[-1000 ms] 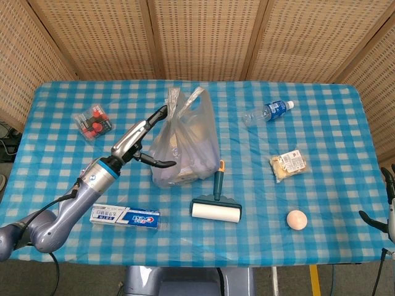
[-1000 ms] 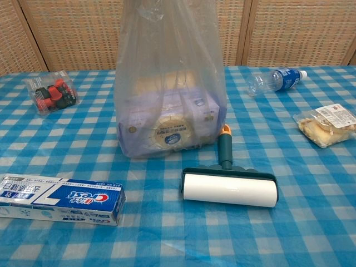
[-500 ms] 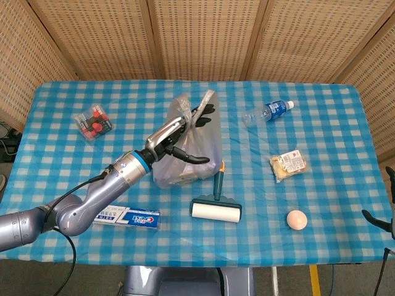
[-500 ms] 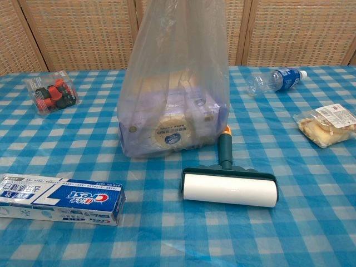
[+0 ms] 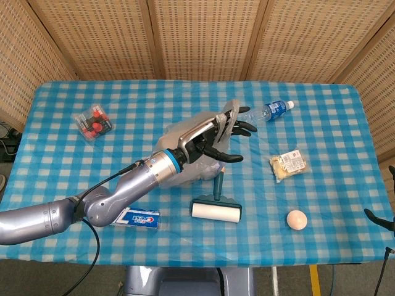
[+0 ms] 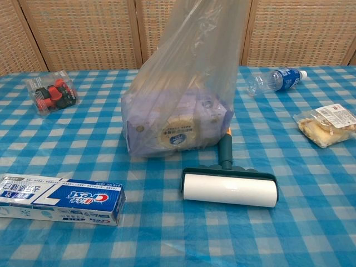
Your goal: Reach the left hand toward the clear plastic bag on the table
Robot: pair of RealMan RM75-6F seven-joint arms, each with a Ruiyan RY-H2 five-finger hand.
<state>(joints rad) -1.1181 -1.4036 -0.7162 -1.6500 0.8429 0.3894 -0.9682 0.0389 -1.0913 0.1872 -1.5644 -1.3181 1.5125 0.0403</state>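
The clear plastic bag (image 5: 174, 137) stands at the middle of the checked table, with a purple box (image 6: 175, 130) inside it. Its top leans toward the right in the chest view, where the bag (image 6: 183, 83) fills the centre. My left hand (image 5: 216, 135) lies over the bag's upper part with fingers spread, touching the plastic; I see no closed grip. The chest view does not show this hand. Only a dark sliver of my right hand (image 5: 379, 219) shows at the right edge of the head view, so its fingers cannot be judged.
A lint roller (image 5: 216, 209) lies just in front of the bag, its handle near the bag's base. A toothpaste box (image 5: 139, 217) lies under my left forearm. A water bottle (image 5: 266, 111), a snack packet (image 5: 288, 165) and a pale ball (image 5: 297, 219) are to the right; a small packet (image 5: 92, 122) sits far left.
My left hand has swept rightward from the bag's left side onto its top. The bag's top has tipped to the right and the bag is still stretched upward.
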